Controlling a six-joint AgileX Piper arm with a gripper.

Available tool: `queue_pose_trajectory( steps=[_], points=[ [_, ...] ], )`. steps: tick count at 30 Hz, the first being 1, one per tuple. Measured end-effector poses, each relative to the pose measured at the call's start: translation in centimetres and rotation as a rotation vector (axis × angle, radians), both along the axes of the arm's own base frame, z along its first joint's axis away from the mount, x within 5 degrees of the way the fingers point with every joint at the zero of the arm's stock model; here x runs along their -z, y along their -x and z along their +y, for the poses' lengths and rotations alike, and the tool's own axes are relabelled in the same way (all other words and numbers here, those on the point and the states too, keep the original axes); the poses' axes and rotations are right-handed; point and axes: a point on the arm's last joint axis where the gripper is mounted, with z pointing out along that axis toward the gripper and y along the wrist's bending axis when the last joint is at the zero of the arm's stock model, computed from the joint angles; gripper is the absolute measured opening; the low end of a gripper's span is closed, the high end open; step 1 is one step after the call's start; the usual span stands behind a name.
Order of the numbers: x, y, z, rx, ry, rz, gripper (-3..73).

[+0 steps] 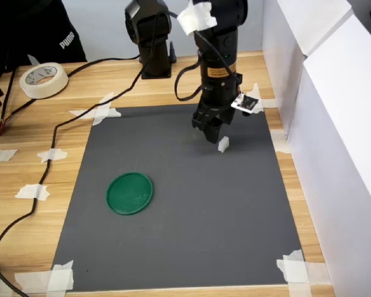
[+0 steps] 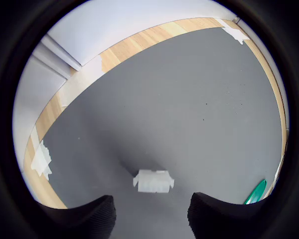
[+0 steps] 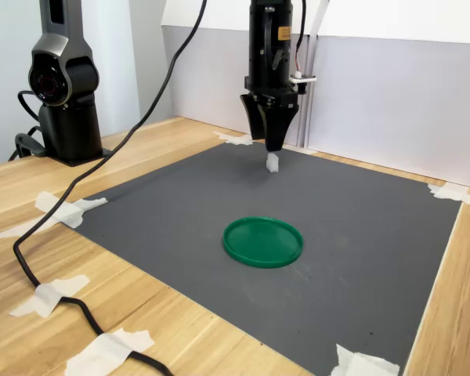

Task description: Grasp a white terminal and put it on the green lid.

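Grey mat: I see the white terminal point(image 2: 153, 181) at twelve o'clock of my parted, empty gripper point(image 2: 152, 214), lying crosswise.

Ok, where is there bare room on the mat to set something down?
Most of the grey mat is bare: everything from the green lid across to the first exterior view's right edge and near corners. It is crowded only under the gripper, beside the white terminal.

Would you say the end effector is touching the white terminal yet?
Apart. In the wrist view, the white terminal lies on the grey mat ahead of the end effector, with bare mat showing between it and both fingertips, whose jaws stand open.
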Motion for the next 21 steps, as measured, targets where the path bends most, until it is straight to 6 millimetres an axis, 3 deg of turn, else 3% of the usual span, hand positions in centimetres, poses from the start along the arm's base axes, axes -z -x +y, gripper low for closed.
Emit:
queue_pose_trajectory(
  steps=[21],
  points=[
    [2.3,-0.8,1.0,0.003,-0.045,0.027,60.1]
  ],
)
